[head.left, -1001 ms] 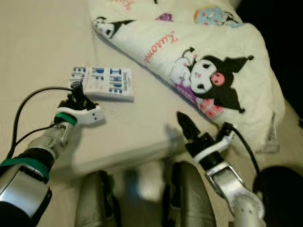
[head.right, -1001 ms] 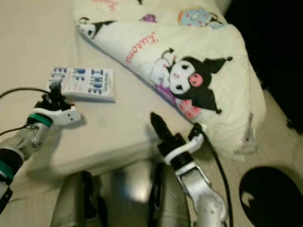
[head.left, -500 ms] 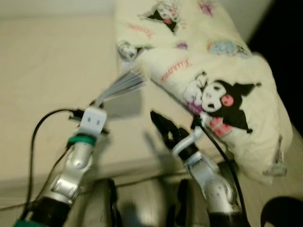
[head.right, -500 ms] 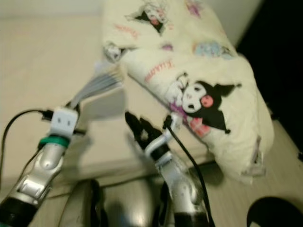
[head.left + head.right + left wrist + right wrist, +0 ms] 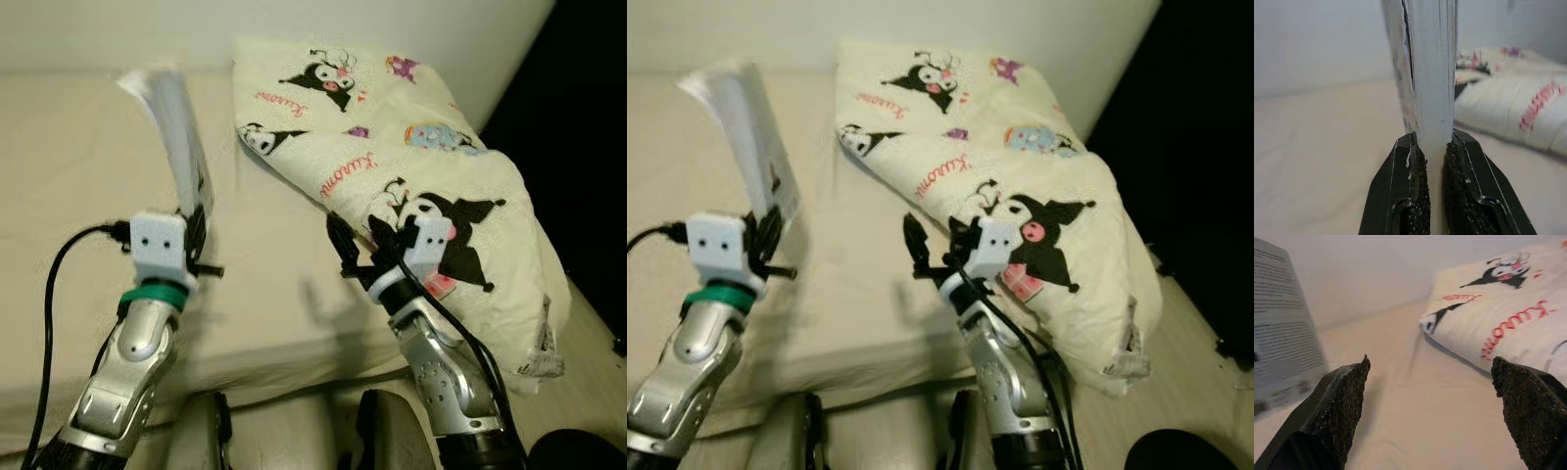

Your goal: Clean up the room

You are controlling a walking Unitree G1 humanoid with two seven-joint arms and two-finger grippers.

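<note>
Left gripper (image 5: 1432, 161) clamping tight on the lower edge of a thin white printed booklet (image 5: 174, 137), holding it upright and raised clear above the beige bed sheet (image 5: 69, 147), near the bed's left side. Right gripper (image 5: 1430, 406) hovering over the sheet with black fingers (image 5: 1334, 411) spread wide, gripping nothing, just beside the cream pillow with black cartoon-character print (image 5: 431, 176). Pillow lying on the bed's right side, overhanging its edge. Booklet's text page facing toward the right gripper.
</note>
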